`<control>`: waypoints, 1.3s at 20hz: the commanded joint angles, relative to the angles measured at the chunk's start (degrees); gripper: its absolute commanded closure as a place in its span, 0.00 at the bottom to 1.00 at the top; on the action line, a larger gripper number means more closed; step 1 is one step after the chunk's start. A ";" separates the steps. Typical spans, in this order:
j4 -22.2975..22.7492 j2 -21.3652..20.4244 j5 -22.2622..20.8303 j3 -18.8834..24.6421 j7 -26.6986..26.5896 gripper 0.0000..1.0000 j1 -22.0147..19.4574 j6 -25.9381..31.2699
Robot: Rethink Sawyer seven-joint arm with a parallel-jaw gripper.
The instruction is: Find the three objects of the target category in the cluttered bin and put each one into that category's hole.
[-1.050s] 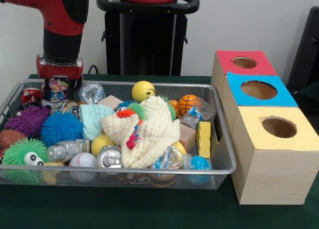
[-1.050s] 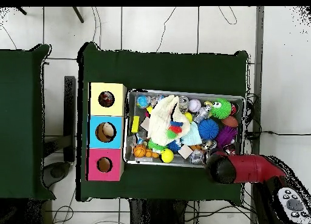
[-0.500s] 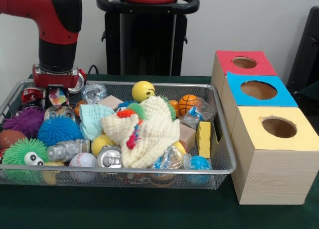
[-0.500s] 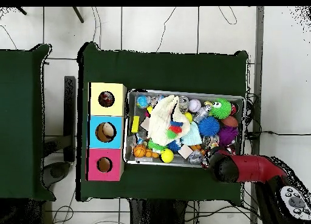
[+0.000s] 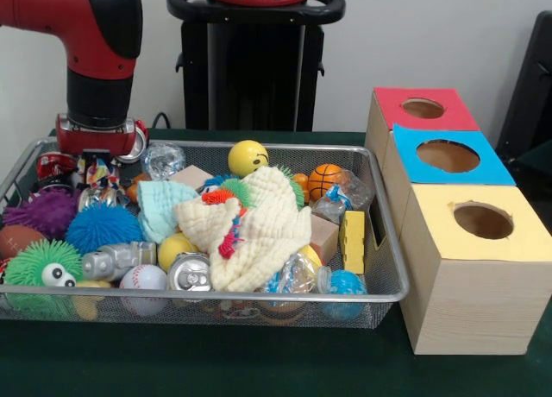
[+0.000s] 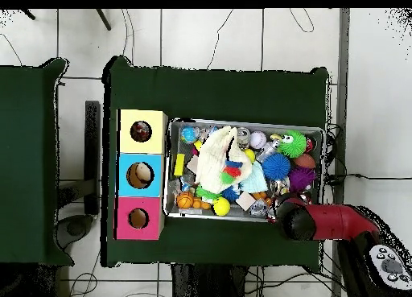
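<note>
Gripper (image 5: 97, 166) down in far left corner of bin (image 5: 379, 242), among crinkly wrapped thing and cans; cannot tell how its tips stand (clutter hides them). Red arm (image 5: 95, 34) comes down from above.

Target kind unknown, so cannot say which toys count. Balls, fuzzy toys, cream cloth (image 5: 254, 224) pile in bin. Boxes at right: red box (image 5: 423, 109), blue box (image 5: 447, 155), yellow box (image 5: 483, 221). From above, each hole shows something inside. Job seems underway, more searching probably left.

Dark green table (image 5: 259, 362); pale wall behind.
</note>
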 commanded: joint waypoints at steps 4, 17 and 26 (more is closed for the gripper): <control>0.47 -3.58 1.40 4.88 -2.99 1.00 1.94 7.17; -1.46 -9.93 9.32 10.14 -4.64 1.00 4.98 17.63; -1.98 -12.10 14.47 13.74 -3.15 1.00 5.52 18.92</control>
